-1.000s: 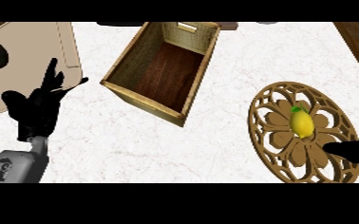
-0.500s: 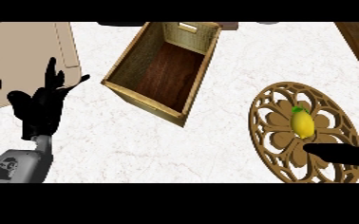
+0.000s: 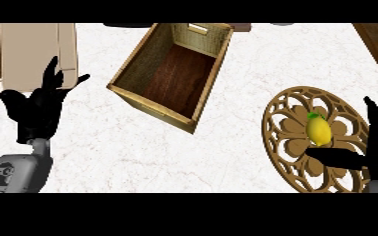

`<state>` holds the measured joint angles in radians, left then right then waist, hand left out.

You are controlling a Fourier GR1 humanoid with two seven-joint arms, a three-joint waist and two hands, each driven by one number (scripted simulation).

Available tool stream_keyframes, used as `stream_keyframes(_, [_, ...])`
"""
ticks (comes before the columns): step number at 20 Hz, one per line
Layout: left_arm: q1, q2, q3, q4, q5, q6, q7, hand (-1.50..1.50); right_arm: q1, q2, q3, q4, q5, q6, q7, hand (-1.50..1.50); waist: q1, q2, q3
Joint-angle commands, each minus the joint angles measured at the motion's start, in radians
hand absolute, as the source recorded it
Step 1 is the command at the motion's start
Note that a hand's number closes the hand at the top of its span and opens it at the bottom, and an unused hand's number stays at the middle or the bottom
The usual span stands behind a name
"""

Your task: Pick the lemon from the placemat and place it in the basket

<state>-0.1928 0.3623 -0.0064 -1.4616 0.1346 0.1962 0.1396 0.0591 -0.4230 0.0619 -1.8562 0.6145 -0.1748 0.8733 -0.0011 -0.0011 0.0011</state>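
Right robot hand (image 3: 341, 157) has advanced, open, beside lemon (image 3: 318, 129).

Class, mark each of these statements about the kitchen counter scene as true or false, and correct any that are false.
1. The lemon lies on the round placemat. True.
2. The basket already holds the lemon. False: it holds nothing that shows.
3. The right hand is at the placemat, just below the lemon. True.
4. The left hand is inside the basket. False: it rests open near the left edge, fingers up.
5. The placemat lies left of the basket. False: it lies to the right.
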Motion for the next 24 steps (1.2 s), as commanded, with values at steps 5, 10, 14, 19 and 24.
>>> stream_keyframes(5, [0.044, -0.096, 0.000, -0.007, -0.076, 0.009, -0.040, 0.00, -0.038, 0.087, -0.034, 0.106, 0.064, 0.012, -0.075, -1.50, 0.000, 0.001, -0.001])
stream_keyframes(10, [0.041, -0.055, 0.075, -0.030, -0.055, -0.071, -0.010, 0.00, 0.030, 0.135, -0.046, 0.059, 0.111, 0.018, -0.089, -1.50, 0.000, 0.000, -0.001])
stream_keyframes(14, [0.004, -0.072, 0.095, 0.024, -0.063, -0.083, -0.018, 0.00, -0.037, 0.128, -0.076, 0.124, 0.135, 0.076, -0.060, -1.50, 0.000, 0.001, -0.001])
stream_keyframes(19, [-0.039, -0.145, 0.050, 0.059, -0.142, -0.018, -0.017, 0.00, -0.116, 0.149, -0.095, 0.207, 0.147, 0.087, -0.083, -1.50, 0.000, 0.001, -0.001])
stream_keyframes(24, [0.007, -0.117, 0.098, -0.025, -0.122, -0.069, 0.026, 0.00, -0.129, 0.132, -0.168, 0.299, 0.119, 0.089, -0.186, -1.50, 0.002, 0.001, -0.001])
